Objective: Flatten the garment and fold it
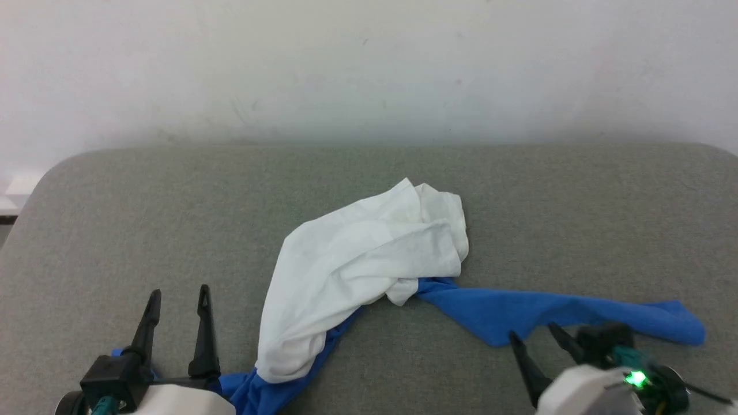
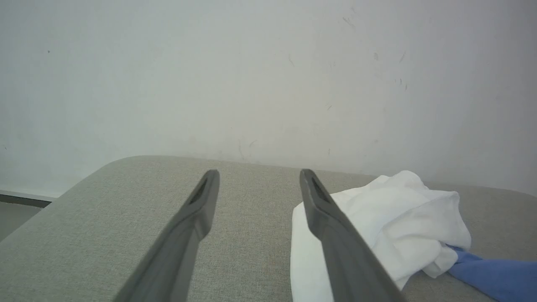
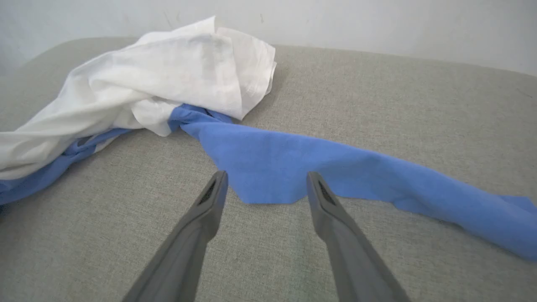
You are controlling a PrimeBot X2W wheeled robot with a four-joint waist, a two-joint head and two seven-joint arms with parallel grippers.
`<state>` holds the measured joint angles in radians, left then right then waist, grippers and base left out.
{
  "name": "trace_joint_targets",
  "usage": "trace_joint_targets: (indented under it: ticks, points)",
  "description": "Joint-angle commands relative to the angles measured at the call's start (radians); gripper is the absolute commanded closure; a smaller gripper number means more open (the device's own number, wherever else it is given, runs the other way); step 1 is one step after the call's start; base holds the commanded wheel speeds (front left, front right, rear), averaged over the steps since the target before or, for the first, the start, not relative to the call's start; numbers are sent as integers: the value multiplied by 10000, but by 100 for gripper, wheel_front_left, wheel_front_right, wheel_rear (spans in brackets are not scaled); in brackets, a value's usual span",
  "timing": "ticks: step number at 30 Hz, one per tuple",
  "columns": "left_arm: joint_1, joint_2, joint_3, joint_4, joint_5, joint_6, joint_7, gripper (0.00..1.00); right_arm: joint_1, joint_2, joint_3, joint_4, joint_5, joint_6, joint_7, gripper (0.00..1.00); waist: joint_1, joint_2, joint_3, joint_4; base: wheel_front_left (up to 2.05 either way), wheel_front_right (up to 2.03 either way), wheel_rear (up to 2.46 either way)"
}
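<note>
i saw the garment [image 1: 357, 259] bunched on the counter [image 1: 144, 219] below a white wall [image 1: 369, 69], its blue sleeve [image 1: 565, 314] trailing past my spread, empty right end effector [image 1: 531, 331], more blue cut off beside the spread left end effector [image 1: 179, 291].

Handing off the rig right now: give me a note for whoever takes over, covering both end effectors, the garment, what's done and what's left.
Left end effector: open, empty, beside the garment's near left end.
Right end effector: open, empty, fingertips pointing at the near edge of the blue sleeve.
Garment: crumpled in the middle of the grey padded surface, white body bunched, one blue sleeve trailing to the right.
Done: nothing flattened or folded yet.
Left: spread it flat, then fold.
</note>
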<state>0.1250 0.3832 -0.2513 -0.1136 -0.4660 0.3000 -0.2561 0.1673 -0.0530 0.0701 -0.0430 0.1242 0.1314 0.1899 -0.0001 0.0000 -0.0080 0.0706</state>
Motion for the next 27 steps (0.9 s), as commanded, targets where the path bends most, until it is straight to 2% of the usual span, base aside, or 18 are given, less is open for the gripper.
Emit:
trace_joint_targets:
  ticks: [1, 2, 4, 5, 7, 12, 13, 14, 15, 17, 20, 24, 27]
  points:
    - [-59, -96, 65, -47, 145, -68, -52, 0, -512, 1, 176, 355, -117, -7, 177, 0, 1, 0, 199, 202, 0, 0, 0]
    - [-166, -216, 82, -50, 285, -160, -53, 0, -1218, -91, 482, 1173, -116, -7, 458, 0, 1, 0, 316, 359, 0, 0, 0]
    - [-238, -279, 75, -40, 351, -217, -54, 0, -1576, -153, 639, 1612, -86, -7, 591, 0, 1, 0, 371, 453, 0, 0, 0]
    - [-378, -398, 50, 2, 479, -337, -54, 0, -2284, -297, 936, 2489, -10, -7, 798, 0, 1, 0, 477, 628, 0, 0, 0]
    - [-504, -537, 37, 34, 597, -449, -55, 0, -2928, -439, 1257, 3368, 130, -7, 1048, 0, 1, 0, 578, 761, 0, 0, 0]
    - [-624, -862, 2, 164, 815, -660, -55, 0, -3958, -751, 1724, 5318, 535, -7, 1855, 0, 1, 0, 750, 943, 0, 0, 0]
    - [-621, -900, 31, 211, 829, -708, -56, 0, -4039, -818, 1838, 5670, 641, -7, 2162, 12, 1, 0, 774, 938, 0, 0, 0]
    - [-621, -900, 31, 211, 829, -708, -56, 0, -4039, -818, 1838, 5670, 641, -7, 2162, 12, 1, 0, 774, 938, 0, 0, 0]
    - [-624, -934, 72, 247, 850, -753, -56, 0, -4101, -885, 2017, 5940, 781, -7, 2451, 51, 1, 0, 788, 926, 0, 0, 0]
    - [-589, -982, 144, 334, 885, -827, -56, 0, -4119, -947, 2371, 6335, 1310, -7, 3108, 74, 1, 0, 776, 854, 0, 0, 0]
    - [-475, -1001, 322, 405, 956, -859, -56, 0, -4150, -1137, 2916, 6311, 2086, -7, 3575, 100, 1, 0, 705, 618, 0, 0, 0]
    - [-224, -948, 550, 390, 1034, -850, -56, 0, -4285, -1481, 3652, 5759, 2590, -7, 3455, 100, 1, 0, 591, 182, 0, 0, 0]
    - [-100, -899, 627, 385, 1066, -852, -56, 0, -4378, -1731, 3606, 5100, 2676, -7, 2820, 100, 1, 0, 482, -62, 0, 0, 0]
